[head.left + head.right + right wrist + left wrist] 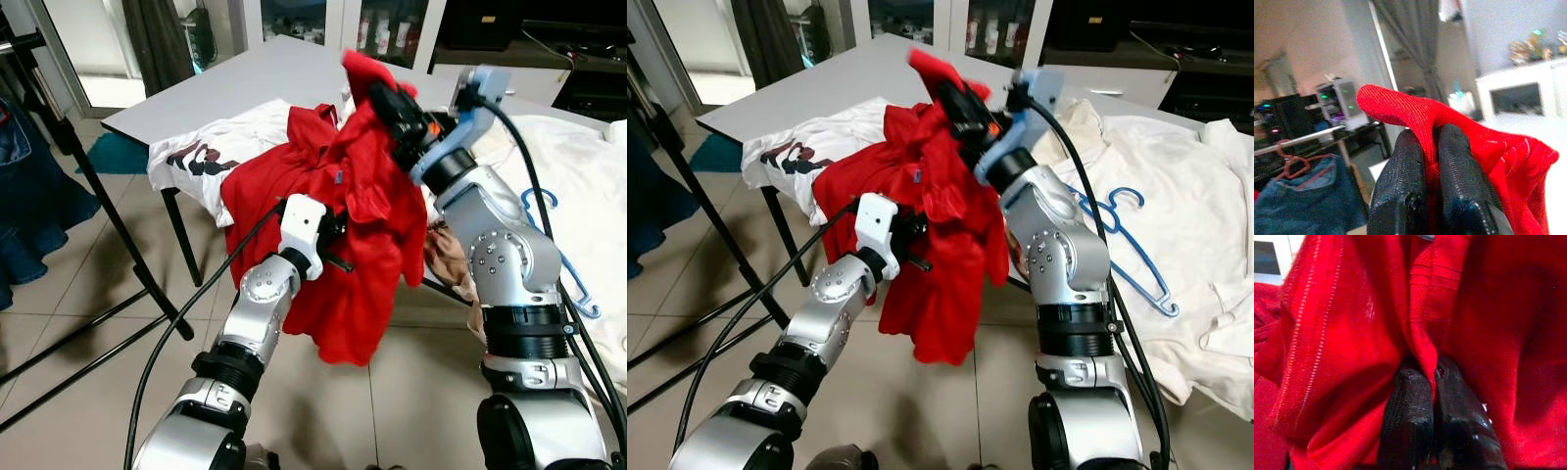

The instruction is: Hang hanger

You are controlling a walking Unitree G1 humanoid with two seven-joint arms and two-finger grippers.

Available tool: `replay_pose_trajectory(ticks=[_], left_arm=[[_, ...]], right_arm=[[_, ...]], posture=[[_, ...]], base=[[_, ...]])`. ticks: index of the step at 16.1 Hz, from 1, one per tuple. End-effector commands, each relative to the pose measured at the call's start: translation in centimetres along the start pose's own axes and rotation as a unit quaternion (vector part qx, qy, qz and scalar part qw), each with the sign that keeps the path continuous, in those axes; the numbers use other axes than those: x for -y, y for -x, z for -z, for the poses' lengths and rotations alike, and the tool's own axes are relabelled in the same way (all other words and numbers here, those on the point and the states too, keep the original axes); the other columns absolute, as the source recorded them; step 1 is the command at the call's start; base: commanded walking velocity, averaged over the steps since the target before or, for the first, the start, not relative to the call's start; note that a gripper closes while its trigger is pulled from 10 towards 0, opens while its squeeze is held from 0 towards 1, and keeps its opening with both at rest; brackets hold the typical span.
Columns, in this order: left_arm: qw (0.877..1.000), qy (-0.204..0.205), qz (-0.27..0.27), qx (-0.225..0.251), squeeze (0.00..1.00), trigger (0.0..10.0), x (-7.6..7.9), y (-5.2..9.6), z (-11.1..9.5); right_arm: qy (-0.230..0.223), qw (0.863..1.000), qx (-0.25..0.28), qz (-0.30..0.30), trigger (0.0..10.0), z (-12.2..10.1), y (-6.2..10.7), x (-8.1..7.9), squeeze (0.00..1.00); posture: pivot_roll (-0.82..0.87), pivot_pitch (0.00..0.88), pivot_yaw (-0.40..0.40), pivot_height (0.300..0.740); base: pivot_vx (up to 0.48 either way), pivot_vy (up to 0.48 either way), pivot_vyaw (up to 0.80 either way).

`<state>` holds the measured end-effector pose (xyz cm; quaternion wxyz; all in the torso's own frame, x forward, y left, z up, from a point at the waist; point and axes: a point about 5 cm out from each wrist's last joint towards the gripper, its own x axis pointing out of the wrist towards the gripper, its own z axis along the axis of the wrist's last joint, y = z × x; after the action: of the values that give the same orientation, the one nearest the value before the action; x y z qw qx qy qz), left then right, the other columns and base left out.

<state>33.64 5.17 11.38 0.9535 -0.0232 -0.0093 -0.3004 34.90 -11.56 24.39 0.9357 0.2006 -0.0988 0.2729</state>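
Hanger (1124, 247), blue wire type, lying flat at right of frame on white sheet (1205, 196), well apart from both grippers; hook end toward upper frame. Judging as light, thin, fairly stiff, likely slippery; best taken at the neck just below the hook. Right gripper (384, 90), upper centre, pinching top edge of red shirt (343, 225), fingers (1400, 196) closed on the fabric. Left gripper (333, 240), mid-frame, clamping a fold lower down, fingers (1405, 426) also closed on cloth. Shirt hanging soft and limp, draping over table (245, 73) edge beside white printed T-shirt (206, 157).
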Motion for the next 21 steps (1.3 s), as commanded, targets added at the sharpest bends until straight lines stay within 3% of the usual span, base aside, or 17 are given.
replay_pose_trajectory(ticks=[1,2,7,9,11,12,13,16,17,18,21], left_arm=[[1.0,-0.002,-0.002,0.02,0.0,0.0,-0.1,-0.5,-1.0],[1.0,-0.002,-0.005,0.02,0.0,0.0,-0.2,-0.4,-1.0],[1.0,0.001,-0.008,0.021,0.0,0.0,-0.3,-0.4,-0.9],[1.0,0.0,-0.007,0.021,0.0,0.0,-0.3,-0.4,-1.0],[1.0,-0.001,-0.008,0.021,0.0,0.0,-0.4,-0.4,-1.0],[1.0,-0.001,-0.01,0.021,0.0,0.0,-0.4,-0.4,-1.0],[1.0,-0.002,-0.01,0.021,0.0,0.0,-0.4,-0.4,-1.0],[1.0,-0.002,-0.011,0.021,0.0,0.0,-0.4,-0.5,-1.0],[1.0,-0.001,-0.012,0.021,0.0,0.0,-0.4,-0.5,-1.0],[1.0,-0.001,-0.013,0.021,0.0,0.0,-0.4,-0.5,-1.0],[1.0,0.001,-0.018,0.021,0.0,0.0,-0.4,-0.4,-0.9]], right_arm=[[-0.014,0.999,0.007,0.035,10.0,-0.4,-0.1,1.1,0.0],[-0.057,0.995,-0.001,0.076,10.0,0.1,0.2,2.7,0.0],[-0.148,0.976,-0.008,0.16,10.0,1.1,1.0,5.8,0.0],[-0.171,0.968,-0.019,0.182,10.0,1.7,1.2,6.6,0.0],[-0.172,0.974,-0.026,0.148,10.0,1.8,1.1,5.9,0.0],[-0.159,0.981,-0.037,0.107,10.0,1.9,0.9,4.7,1.0],[-0.15,0.983,-0.042,0.099,10.0,2.0,0.8,4.4,1.0],[-0.131,0.986,-0.048,0.096,10.0,1.9,0.7,4.4,1.0],[-0.141,0.986,-0.037,0.087,10.0,1.5,0.7,4.4,0.33],[-0.15,0.985,-0.02,0.082,10.0,0.8,0.9,4.5,0.0],[-0.15,0.983,-0.01,0.105,10.0,0.4,1.3,5.3,0.0]], posture=[[0.08,0.0,0.003,0.74],[0.08,0.0,0.004,0.74],[0.09,0.0,0.007,0.74],[0.09,0.0,0.01,0.74],[0.09,0.0,0.011,0.74],[0.08,0.0,0.011,0.74],[0.08,0.0,0.011,0.74],[0.09,0.0,0.009,0.74],[0.09,0.0,0.007,0.74],[0.08,0.0,0.006,0.74],[0.08,0.0,0.004,0.74]], base=[[0.0,0.0,0.0],[0.0,0.0,0.0],[0.0,0.0,0.0],[0.0,0.0,0.0],[0.0,0.0,0.0],[0.0,0.0,0.0],[0.0,0.0,0.0],[0.0,0.0,0.0],[0.0,0.0,0.0],[0.0,0.0,0.0],[0.0,0.0,0.0]])
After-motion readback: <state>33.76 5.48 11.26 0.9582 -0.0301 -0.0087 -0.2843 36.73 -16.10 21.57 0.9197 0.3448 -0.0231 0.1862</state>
